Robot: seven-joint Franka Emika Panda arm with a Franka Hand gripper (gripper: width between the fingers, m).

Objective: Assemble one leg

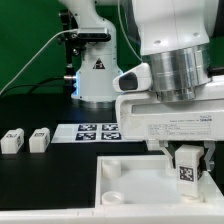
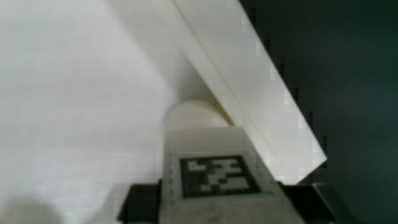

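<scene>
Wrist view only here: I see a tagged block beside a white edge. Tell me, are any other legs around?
Observer: Yes, two loose legs lie side by side on the table, at the exterior view's left.
Operator: What's under my block?
Observer: The gripper holds that leg over the far side of the large white panel.
Operator: Any socket showing?
Observer: Two round sockets, near the panel's corners at the exterior view's left.

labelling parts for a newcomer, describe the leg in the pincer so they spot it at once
Find the large white panel at the bottom of the exterior view. Over its edge on the exterior view's right, the pincer clamps the leg, a small white tagged block. The two similar blocks lie loose on the table.
</scene>
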